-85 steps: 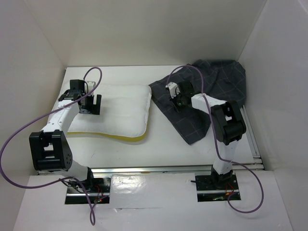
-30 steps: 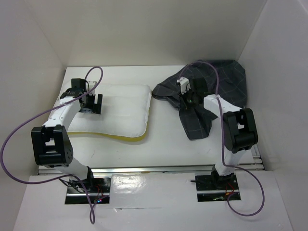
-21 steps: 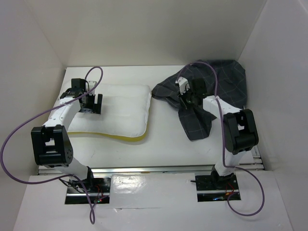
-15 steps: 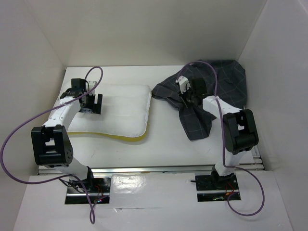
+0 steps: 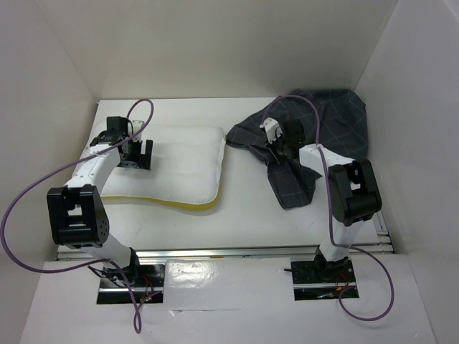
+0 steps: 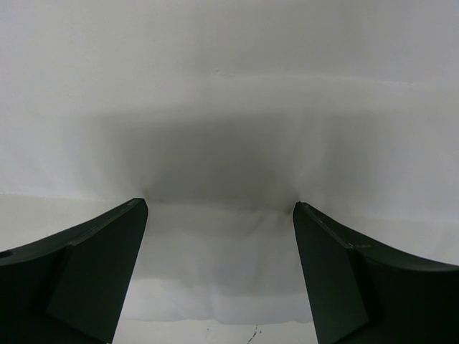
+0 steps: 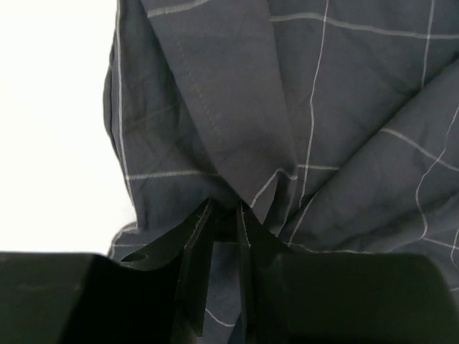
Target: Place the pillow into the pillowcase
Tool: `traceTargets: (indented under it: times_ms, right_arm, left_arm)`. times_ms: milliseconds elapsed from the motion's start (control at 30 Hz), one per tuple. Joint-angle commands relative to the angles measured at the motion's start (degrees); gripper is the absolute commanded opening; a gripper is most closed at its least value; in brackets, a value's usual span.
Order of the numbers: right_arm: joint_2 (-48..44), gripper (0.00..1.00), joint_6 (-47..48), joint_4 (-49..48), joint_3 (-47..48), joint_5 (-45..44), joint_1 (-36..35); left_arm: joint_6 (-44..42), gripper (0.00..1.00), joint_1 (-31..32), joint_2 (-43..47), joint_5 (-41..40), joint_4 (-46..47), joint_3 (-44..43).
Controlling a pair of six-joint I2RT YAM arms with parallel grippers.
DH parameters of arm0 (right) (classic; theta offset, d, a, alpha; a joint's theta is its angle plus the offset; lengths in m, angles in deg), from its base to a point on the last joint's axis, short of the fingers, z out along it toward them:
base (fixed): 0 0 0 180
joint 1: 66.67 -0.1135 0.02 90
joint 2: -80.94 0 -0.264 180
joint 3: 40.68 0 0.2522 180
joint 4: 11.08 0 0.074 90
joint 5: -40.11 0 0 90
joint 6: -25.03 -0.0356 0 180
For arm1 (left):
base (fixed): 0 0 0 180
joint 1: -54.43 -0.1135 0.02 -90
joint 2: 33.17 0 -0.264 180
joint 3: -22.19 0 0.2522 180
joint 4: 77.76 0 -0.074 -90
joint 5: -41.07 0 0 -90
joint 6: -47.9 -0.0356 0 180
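- Compared with a few seconds back, we see the limp charcoal-grey grid-patterned fabric pillowcase (image 5: pixel 337 122) no longer spread flat: its left part is gathered into a raised fold.
- The right pincer (image 5: pixel 276 145) stands narrow, pinching that fold; over the last second it has barely shifted.
- The left pincer (image 5: pixel 138 154) has stayed wide over the left part of the soft white rectangular pillow (image 5: pixel 183 165); we cannot tell whether it touches.
- The pillow lies on the left half of the white surface (image 5: pixel 244 215), yellow trim along its near edge.
- The pillowcase fills the far right corner, against the right wall (image 5: pixel 409 129).
- The pillowcase's left tip meets the pillow's right edge; the near strip is open.
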Motion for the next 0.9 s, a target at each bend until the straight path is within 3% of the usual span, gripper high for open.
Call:
traceTargets:
  times_ms: [0, 300, 533, 867]
  right_arm:
    - [-0.54, 0.26, 2.33, -4.04, -2.50, -2.25, -0.59]
    - [-0.81, 0.27, 1.64, -8.00, -3.75, -6.38, -0.59]
    - [0.94, 0.01, -1.53, -4.06, 1.35, -2.52, 1.95]
    - [0.94, 0.00, -6.36, 4.03, 10.67, 8.90, 3.80]
  left_arm:
    - [0.11, 0.97, -0.06, -0.35, 0.45, 0.26, -2.32]
    - [0.11, 0.97, -0.06, -0.35, 1.07, 0.26, -2.32]
    - [0.11, 0.97, -0.06, -0.88, 1.07, 0.26, -2.32]
    - [0.11, 0.97, -0.06, -1.41, 1.68, 0.26, -3.37]
